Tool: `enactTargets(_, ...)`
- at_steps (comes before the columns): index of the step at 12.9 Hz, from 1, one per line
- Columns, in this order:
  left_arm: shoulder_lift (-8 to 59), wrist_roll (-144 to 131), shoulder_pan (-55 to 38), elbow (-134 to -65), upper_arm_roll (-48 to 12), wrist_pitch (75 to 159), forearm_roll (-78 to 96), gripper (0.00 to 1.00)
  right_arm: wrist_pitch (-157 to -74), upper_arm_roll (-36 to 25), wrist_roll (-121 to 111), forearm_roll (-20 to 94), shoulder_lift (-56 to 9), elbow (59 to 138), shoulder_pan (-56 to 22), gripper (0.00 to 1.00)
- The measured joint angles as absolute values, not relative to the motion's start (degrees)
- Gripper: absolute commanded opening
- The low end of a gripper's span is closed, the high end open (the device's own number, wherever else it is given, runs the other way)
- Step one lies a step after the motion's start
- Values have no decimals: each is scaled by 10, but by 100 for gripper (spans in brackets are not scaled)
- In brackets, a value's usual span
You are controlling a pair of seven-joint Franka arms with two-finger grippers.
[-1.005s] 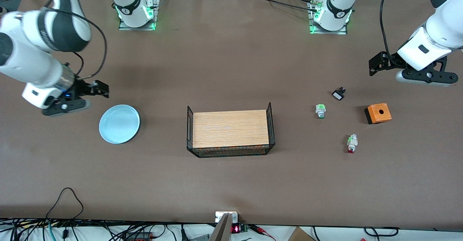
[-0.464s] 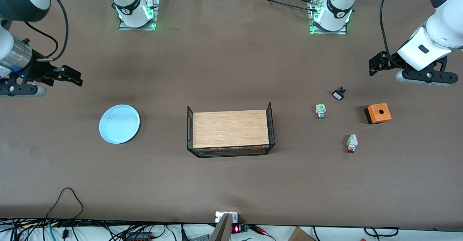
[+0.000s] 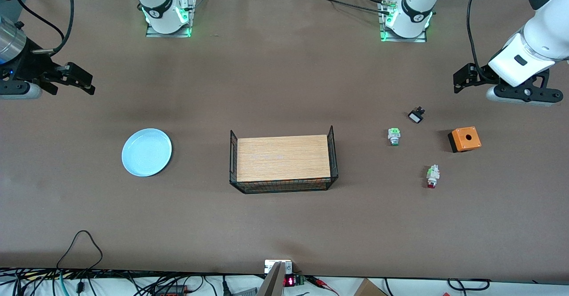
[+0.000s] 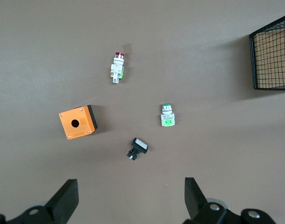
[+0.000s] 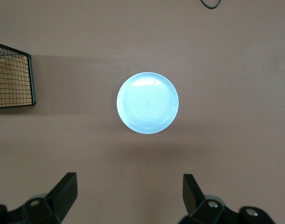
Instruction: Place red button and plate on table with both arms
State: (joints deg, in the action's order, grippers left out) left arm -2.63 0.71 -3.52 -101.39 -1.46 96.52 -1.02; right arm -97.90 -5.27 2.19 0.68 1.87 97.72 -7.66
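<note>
The pale blue plate [image 3: 146, 152] lies flat on the brown table [image 3: 284, 87] toward the right arm's end; it also shows in the right wrist view [image 5: 147, 102]. The red button [image 3: 432, 177] lies on its side on the table toward the left arm's end, also seen in the left wrist view [image 4: 117, 67]. My right gripper [image 3: 83, 82] is open and empty in the air, off to the side of the plate [image 5: 130, 198]. My left gripper [image 3: 459, 81] is open and empty over bare table beside the small parts [image 4: 131, 200].
A wooden board in a black wire-mesh frame [image 3: 283, 158] stands mid-table. Near the red button lie a green-capped button [image 3: 394, 136], an orange box with a hole [image 3: 464, 138] and a small black-and-white switch [image 3: 416, 115]. Cables [image 3: 80, 247] lie at the near edge.
My right gripper has drawn away from beside the plate, toward the right arm's end of the table and upward. The plate, the buttons and the left arm have not moved.
</note>
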Motion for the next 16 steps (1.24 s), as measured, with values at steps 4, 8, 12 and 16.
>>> enactTargets(4,-26,7,-35,-1014,-15,965,-10,100,-979,-53,22,7,20,977,-77,100)
enactTargets(8,-26,7,-35,-1014,-15,965,-10,100,-968,8,43,7,26,977,-12,100)
enactTargets(12,-26,7,-35,-1014,-15,965,-10,100,-961,54,48,7,35,977,26,100)
enactTargets(16,-26,7,-35,-1014,-15,965,-10,100,-950,46,48,7,35,977,26,100)
